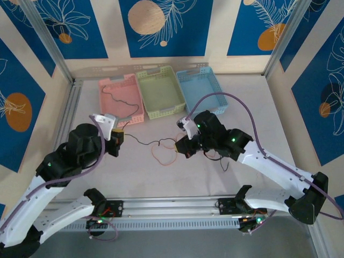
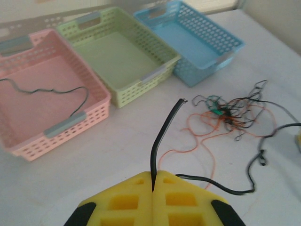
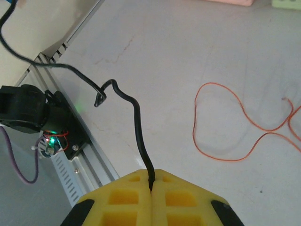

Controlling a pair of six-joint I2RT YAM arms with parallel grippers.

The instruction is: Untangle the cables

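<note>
Gripping a black cable (image 2: 162,136), the left gripper (image 2: 153,175) has its yellow pads pressed flat together on it. A short free end rises from the seam, and the rest trails off to the right across the white table (image 2: 70,188). The right gripper (image 3: 151,181) is likewise clamped tight on a black strand (image 3: 137,122), which kinks upward and runs away toward the upper left; whether it is the same wire cannot be told. From above, a thin dark line crosses the table between the two grippers. The cables (image 2: 230,110) lie in a loose knot of black and orange with a speck of green, on the table just in front of the blue basket (image 2: 202,70) and close to the right gripper. One orange cable (image 3: 225,122) spreads out from the knot in a wide flat loop. Across the far side, the pink basket (image 2: 51,136), the green basket (image 2: 146,77) and the blue one stand wall to wall, with a lone black wire (image 2: 70,92) lying inside the pink one. Bare tabletop lies open between the baskets and the grippers, and more to the right of the knot. An aluminium rail (image 3: 89,141) bounds the near edge, and an arm base (image 3: 23,108) with a green light sits beside it. A purple arm cable (image 1: 236,99) arches over the blue basket's near corner.
</note>
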